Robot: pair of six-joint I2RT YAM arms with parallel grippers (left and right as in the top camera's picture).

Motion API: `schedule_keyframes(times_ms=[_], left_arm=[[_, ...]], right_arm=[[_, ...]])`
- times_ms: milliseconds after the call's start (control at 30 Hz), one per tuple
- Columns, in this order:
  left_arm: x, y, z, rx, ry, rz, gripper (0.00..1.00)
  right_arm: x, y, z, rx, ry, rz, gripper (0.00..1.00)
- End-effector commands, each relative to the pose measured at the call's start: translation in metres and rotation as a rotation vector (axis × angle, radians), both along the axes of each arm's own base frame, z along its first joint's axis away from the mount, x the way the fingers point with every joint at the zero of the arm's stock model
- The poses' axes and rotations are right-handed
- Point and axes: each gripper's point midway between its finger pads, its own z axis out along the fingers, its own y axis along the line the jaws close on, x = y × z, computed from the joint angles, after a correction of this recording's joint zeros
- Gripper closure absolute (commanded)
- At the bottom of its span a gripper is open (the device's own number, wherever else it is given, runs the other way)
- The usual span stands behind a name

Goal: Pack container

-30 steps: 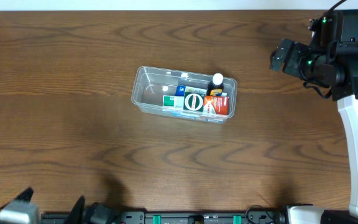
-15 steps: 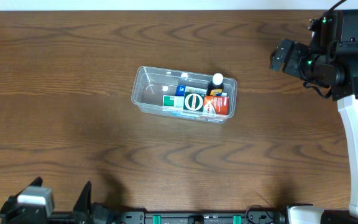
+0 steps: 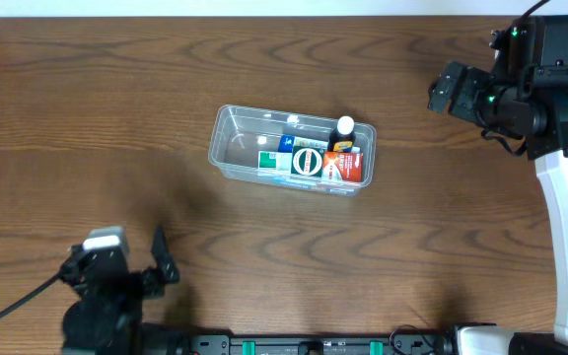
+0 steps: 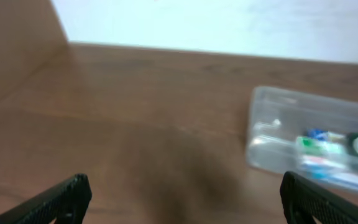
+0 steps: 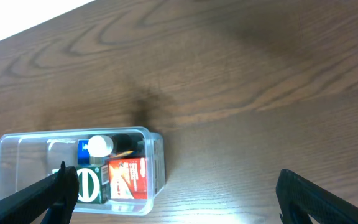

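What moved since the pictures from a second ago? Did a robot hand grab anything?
The left gripper came up from the bottom edge further into the overhead view, nearer the container, open and empty. Nothing was grabbed or let go. The right gripper stayed at the far right, open. The container, with its boxes and bottle, did not move.

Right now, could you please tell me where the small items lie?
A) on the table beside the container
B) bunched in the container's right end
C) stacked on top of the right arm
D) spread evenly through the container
B: seen from overhead, the bottle and boxes crowd the right end of the container, and its left end is bare.
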Motion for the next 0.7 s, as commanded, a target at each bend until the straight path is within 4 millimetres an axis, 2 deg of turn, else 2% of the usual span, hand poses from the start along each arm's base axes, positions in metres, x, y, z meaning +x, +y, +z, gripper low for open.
schedule_keyframes(times_ms=[0, 100, 267, 533, 667], left_arm=[[0.012, 0.008, -0.022, 0.006, -0.023, 0.048, 0.02], [0.024, 0.011, -0.031, 0.000, -0.092, 0.066, 0.02], [0.031, 0.010, -0.036, -0.008, -0.173, 0.065, 0.02], [0.035, 0.006, -0.043, -0.013, -0.165, 0.041, 0.02], [0.038, 0.006, -0.062, -0.010, -0.124, 0.041, 0.02]], right_arm=[[-0.001, -0.002, 0.005, 0.005, -0.013, -0.015, 0.01], [-0.001, -0.002, 0.005, 0.004, -0.013, -0.015, 0.01], [-0.001, -0.002, 0.005, 0.005, -0.013, -0.015, 0.01], [-0.001, -0.002, 0.005, 0.004, -0.013, -0.015, 0.01], [-0.001, -0.002, 0.005, 0.005, -0.013, -0.015, 0.01]])
